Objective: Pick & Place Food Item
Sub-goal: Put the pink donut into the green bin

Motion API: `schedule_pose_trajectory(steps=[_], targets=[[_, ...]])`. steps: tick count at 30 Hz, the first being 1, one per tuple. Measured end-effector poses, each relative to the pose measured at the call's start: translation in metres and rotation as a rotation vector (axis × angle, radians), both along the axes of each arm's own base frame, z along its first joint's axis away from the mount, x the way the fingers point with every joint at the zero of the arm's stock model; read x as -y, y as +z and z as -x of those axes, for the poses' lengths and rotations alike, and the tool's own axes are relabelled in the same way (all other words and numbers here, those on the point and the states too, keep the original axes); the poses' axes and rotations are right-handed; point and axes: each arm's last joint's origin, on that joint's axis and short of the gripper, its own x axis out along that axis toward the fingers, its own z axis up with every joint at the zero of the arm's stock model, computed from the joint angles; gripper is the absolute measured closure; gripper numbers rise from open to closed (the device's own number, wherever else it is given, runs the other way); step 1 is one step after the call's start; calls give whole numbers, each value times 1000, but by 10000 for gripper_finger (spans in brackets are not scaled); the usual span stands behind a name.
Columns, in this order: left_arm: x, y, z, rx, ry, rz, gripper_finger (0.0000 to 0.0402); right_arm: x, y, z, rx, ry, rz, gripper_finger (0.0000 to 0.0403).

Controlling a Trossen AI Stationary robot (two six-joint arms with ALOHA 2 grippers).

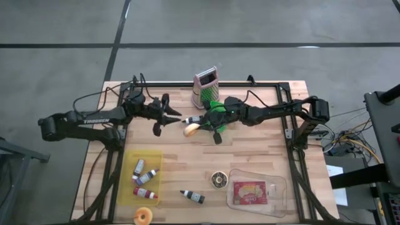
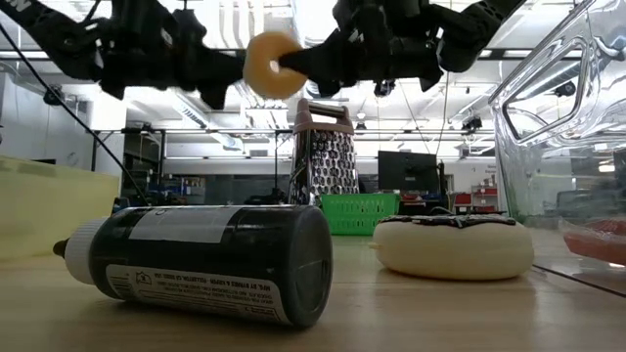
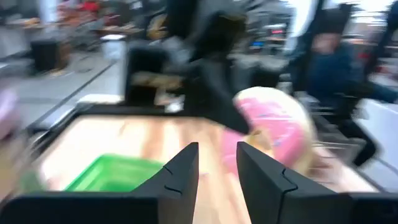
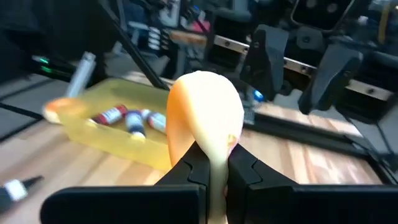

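Clamped in the right tool (image 4: 210, 171), a doughnut (image 4: 204, 115) is held above the surface (image 1: 250, 156) (left tool (image 1: 167, 117) apart nearby).

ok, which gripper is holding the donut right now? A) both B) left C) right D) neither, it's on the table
C: the right gripper is pinched shut on the donut, held up off the table, while the left gripper stands open and apart from it.
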Motion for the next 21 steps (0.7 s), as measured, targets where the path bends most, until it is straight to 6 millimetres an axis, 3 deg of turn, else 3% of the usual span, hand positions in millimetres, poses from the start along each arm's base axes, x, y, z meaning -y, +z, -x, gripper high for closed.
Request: schedule_pose_trajectory(steps=[8, 21], targets=[[0, -17, 6, -53, 113, 14, 282, 4, -9, 1, -90, -131, 26, 393], [0, -14, 8, -28, 129, -17, 282, 8, -1, 20, -233, -388, 98, 392]])
